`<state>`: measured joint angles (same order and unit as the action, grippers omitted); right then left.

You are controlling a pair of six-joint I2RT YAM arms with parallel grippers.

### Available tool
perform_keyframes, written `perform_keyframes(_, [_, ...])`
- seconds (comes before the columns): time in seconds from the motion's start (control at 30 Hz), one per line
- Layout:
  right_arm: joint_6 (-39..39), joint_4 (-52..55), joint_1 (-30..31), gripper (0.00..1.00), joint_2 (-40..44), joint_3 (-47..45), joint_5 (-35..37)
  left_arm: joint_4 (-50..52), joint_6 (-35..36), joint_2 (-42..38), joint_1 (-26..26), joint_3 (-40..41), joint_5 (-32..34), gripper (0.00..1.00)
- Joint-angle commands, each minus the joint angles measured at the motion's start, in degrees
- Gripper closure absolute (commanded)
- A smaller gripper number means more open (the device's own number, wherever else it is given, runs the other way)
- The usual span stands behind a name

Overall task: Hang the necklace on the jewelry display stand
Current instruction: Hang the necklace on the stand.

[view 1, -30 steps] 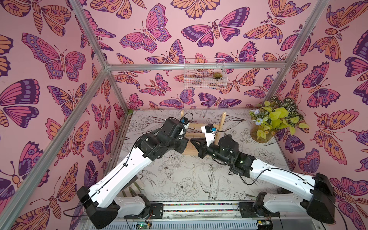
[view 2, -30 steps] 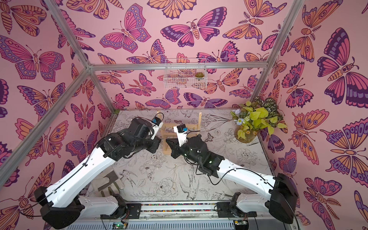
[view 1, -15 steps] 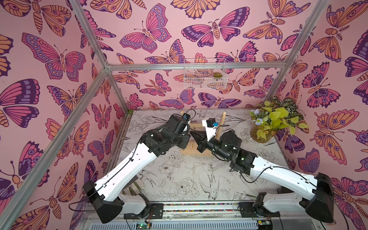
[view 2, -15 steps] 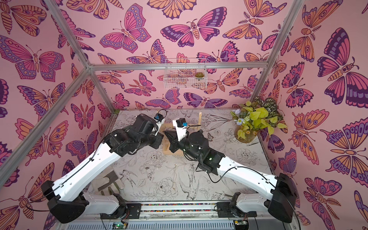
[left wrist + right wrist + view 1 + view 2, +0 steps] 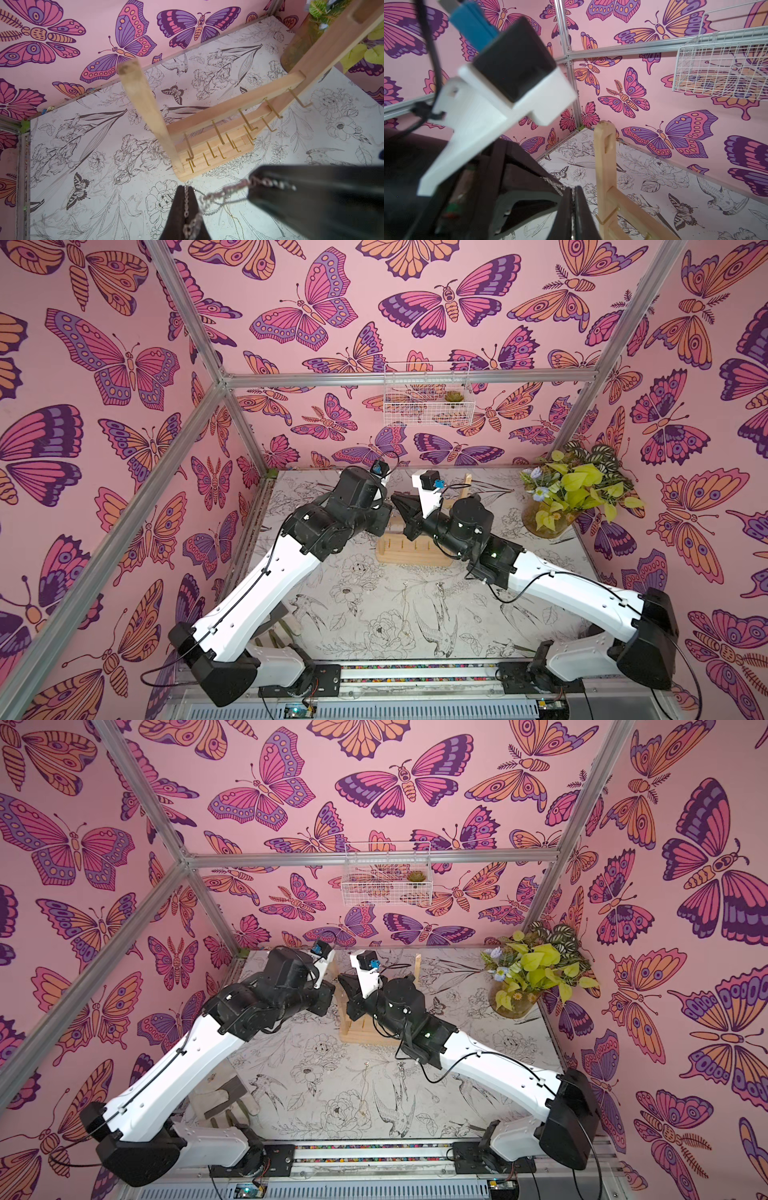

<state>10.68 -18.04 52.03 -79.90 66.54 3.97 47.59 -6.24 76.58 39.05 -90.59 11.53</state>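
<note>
Both grippers meet high over the front of the jewelry display stand (image 5: 415, 552), a pale wooden rack with gold hooks. The stand also shows in the other top view (image 5: 360, 1036) and in both wrist views (image 5: 228, 104) (image 5: 605, 155). My left gripper (image 5: 186, 187) is shut on the necklace (image 5: 218, 192). The fine chain runs a short way across to my right gripper (image 5: 251, 180), which is also shut on it (image 5: 573, 190). Slack loops hang below the two grippers, in front of the stand's base. From above, the left gripper (image 5: 387, 512) and right gripper (image 5: 392, 497) nearly touch.
A white wire basket (image 5: 428, 402) hangs on the back wall. A vase of leafy plants (image 5: 544, 522) stands at the back right, close to the stand. Pale flat objects (image 5: 220, 1098) lie on the table under the left arm at the front left.
Both arms have moved up and toward the back, carrying the necklace over the stand. The right gripper has stayed close to the left gripper. Both grips stay shut.
</note>
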Motion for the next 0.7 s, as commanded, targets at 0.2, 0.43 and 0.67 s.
perform_keyframes(0.2, [1.1,-1.1,-3.7,0.91,-2.7,3.8,-4.2,-1.5,1.6,1.8,-2.7,-3.6,-2.8,1.00])
perform_keyframes(0.43, [1.8,-2.2,-5.1,0.91,-5.3,5.8,-6.7,-1.6,2.2,3.7,-3.7,-5.5,-3.7,1.00])
perform_keyframes(0.67, [2.6,-2.3,-6.3,0.91,-6.2,6.3,-7.8,-2.0,2.0,3.3,-4.5,-5.3,-4.9,1.00])
